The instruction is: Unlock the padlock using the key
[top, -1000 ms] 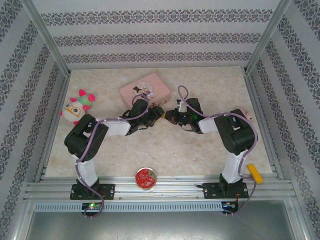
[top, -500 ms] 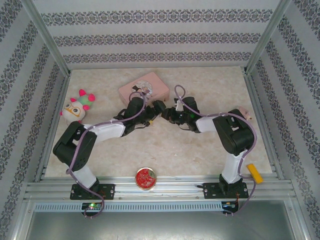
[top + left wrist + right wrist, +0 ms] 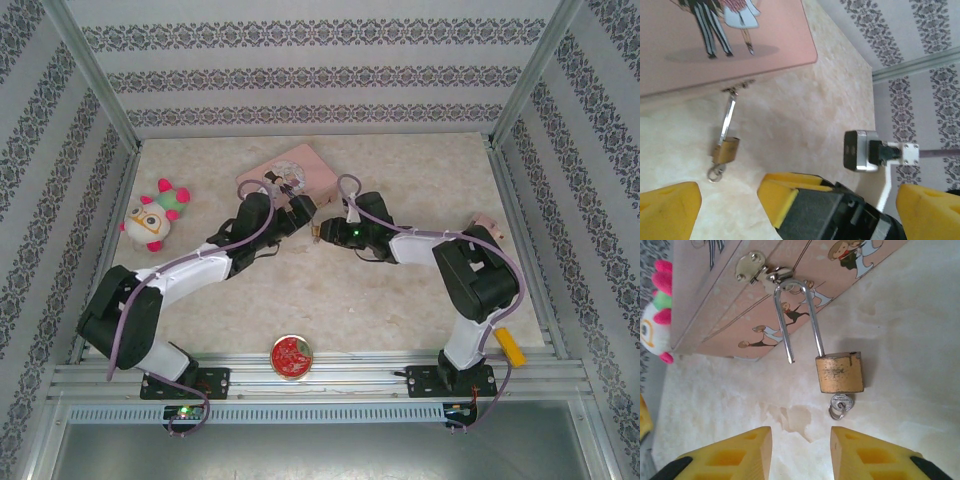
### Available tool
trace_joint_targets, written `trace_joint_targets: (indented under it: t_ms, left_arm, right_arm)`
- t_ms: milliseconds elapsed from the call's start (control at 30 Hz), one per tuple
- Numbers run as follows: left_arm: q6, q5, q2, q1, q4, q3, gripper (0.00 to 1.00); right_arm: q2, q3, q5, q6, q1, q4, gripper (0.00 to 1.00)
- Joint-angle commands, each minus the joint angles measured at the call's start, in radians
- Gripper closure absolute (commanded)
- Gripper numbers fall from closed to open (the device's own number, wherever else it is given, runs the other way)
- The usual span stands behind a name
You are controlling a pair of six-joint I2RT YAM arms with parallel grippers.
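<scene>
The small brass padlock (image 3: 840, 374) hangs by its thin shackle (image 3: 796, 315) from the hasp of the pink tin (image 3: 740, 305). One shackle leg is out of the body. The key (image 3: 841, 402), with its ring, sits in the padlock's underside. My right gripper (image 3: 800, 440) is open just short of the key, touching nothing. In the left wrist view the padlock (image 3: 726, 150) lies on the table below the tin's edge (image 3: 715, 45). My left gripper (image 3: 800, 210) is open wide, and the right gripper's yellow finger (image 3: 785, 192) is beyond its fingers. From above, both grippers (image 3: 300, 212) (image 3: 325, 232) sit by the tin (image 3: 290, 175).
A plush toy (image 3: 155, 212) lies at the left of the table. A round red lid (image 3: 291, 357) sits at the near edge, and a yellow block (image 3: 510, 347) lies at the near right. A small pinkish object (image 3: 487, 222) lies by the right wall.
The left gripper has shifted left and farther away, toward the pink tin. The left arm has lifted its gripper.
</scene>
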Motion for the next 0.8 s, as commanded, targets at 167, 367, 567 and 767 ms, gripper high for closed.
trace_joint_targets:
  t_ms: [167, 367, 567, 767]
  left_arm:
    - [0.109, -0.037, -0.032, 0.082, -0.108, 0.014, 0.01]
    - [0.194, -0.073, 0.013, 0.127, -0.251, 0.094, 0.01]
    - [0.220, -0.093, 0.034, 0.147, -0.278, 0.111, 0.01]
    - [0.202, -0.063, 0.057, 0.156, -0.252, 0.102, 0.01]
  right_arm:
    - [0.019, 0.163, 0.187, -0.199, 0.045, -0.267, 0.51]
    - [0.096, 0.287, 0.295, -0.317, 0.069, -0.407, 0.45]
    - [0.164, 0.379, 0.338, -0.396, 0.098, -0.488, 0.42]
    - [0.221, 0.437, 0.346, -0.427, 0.114, -0.521, 0.42]
